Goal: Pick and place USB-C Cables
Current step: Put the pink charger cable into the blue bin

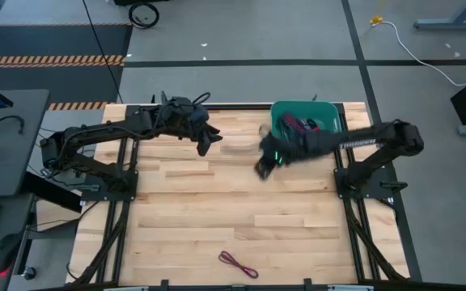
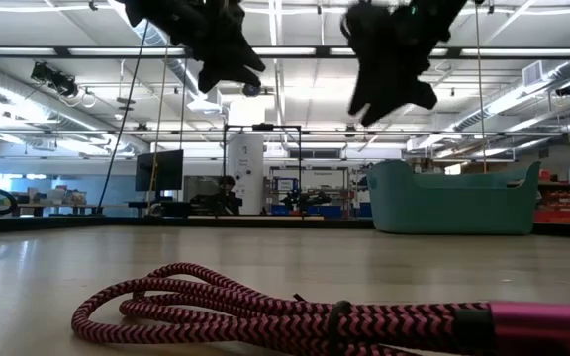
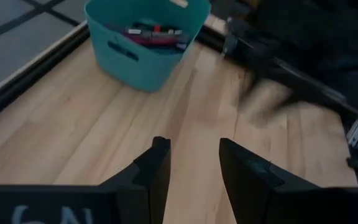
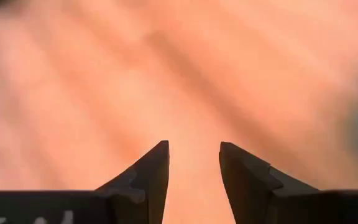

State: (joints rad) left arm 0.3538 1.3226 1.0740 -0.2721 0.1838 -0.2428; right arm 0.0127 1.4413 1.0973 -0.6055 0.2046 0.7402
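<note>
One magenta cable [image 1: 239,263] lies alone on the wooden surface [image 1: 217,202], near the front edge and well apart from both arms; the rest of the cables [image 3: 149,34] sit bundled in the teal bin [image 1: 330,115] at the back right corner. The right gripper [image 1: 263,166] hangs in the air just beside the bin, fingers [image 4: 146,174] spread with nothing between them. The left gripper [image 1: 210,139] hovers over the back middle of the surface, its fingers [image 3: 151,171] also spread and empty.

The main risk, as I judge it, is the grasp on that lone cable: it is a thin, loosely coiled loop (braided, by the look of the low view), so fingers closing off-centre could catch a single strand and let the coil unwind or slip on the lift. A dangling end could then snag the bin's rim on the way in. The two grippers also hang fairly near each other, so a careless reach across could bring the arms together.

The right wrist view is smeared, showing only wood grain and a teal blur of the bin at the right edge, so nothing can be placed from it. How many cables the bin holds cannot be counted; its wall hides them in the low view, and the right arm covers part of it from above. The low view cuts off the cable's plug end.
</note>
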